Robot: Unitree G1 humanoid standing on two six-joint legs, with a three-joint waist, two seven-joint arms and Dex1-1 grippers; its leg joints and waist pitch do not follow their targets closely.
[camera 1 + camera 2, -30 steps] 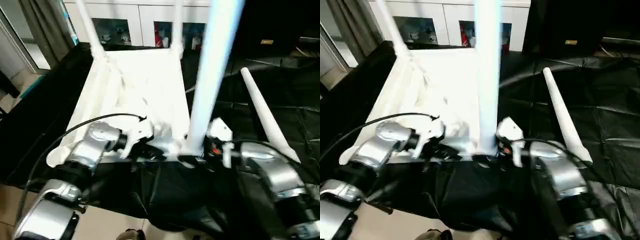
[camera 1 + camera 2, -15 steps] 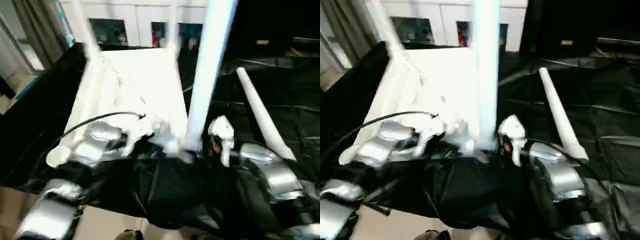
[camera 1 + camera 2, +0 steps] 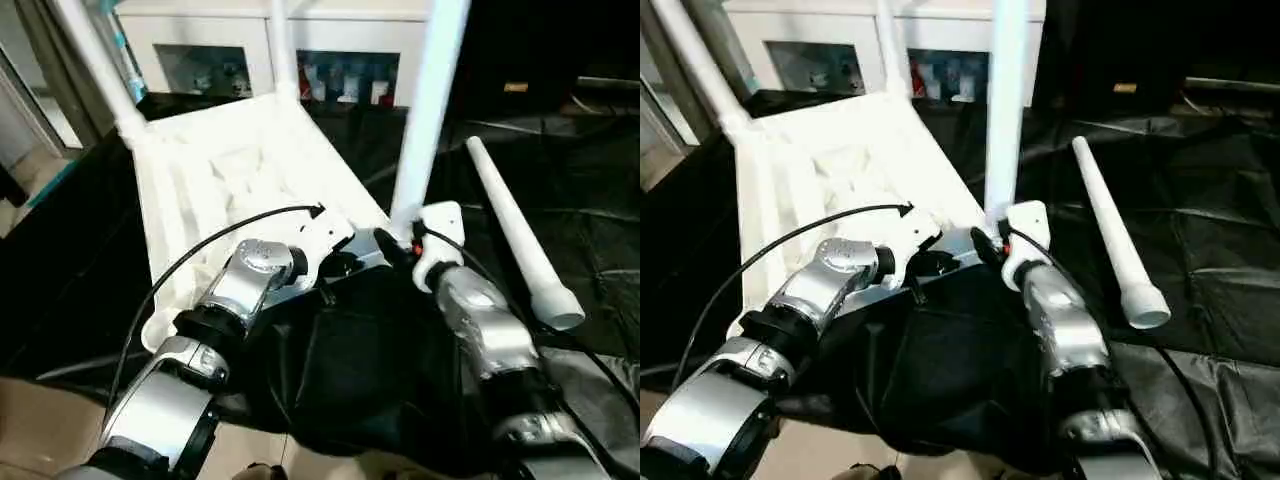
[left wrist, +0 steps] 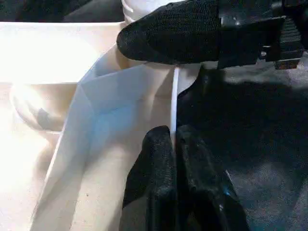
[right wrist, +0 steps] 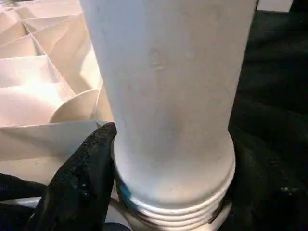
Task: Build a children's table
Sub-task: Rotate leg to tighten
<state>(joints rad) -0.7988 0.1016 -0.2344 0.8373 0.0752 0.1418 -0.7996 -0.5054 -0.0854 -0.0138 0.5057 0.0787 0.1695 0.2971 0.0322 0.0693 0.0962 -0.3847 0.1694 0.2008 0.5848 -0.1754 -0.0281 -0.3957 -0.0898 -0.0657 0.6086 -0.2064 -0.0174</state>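
Black cloth [image 3: 360, 370] covers the desk before you, where the upturned table top [image 3: 240, 170] lies. Your left pincer [image 4: 174, 144] is pinched shut on its thin rim, and your right pincer [image 5: 168, 192] is clasped around the near upright leg [image 3: 425, 120] at its socket. One loose leg [image 3: 510, 235] lies to the right.

Looks like a lived-in room, home-style. Up at twelve o'clock, a white cabinet [image 3: 270, 45] with glass doors [image 3: 205, 70], small colourful items [image 3: 345, 90] lined up behind the panes. Over at ten o'clock, grey curtains [image 3: 40, 70] hanging beside a bright window or doorway. Underfoot at seven o'clock, pale tan floor [image 3: 40, 430]. Spread across the middle and out to three o'clock, crinkled black sheeting [image 3: 580, 230], a makeshift work surface. At two o'clock, dark furniture [image 3: 540, 60], details hard to make out.
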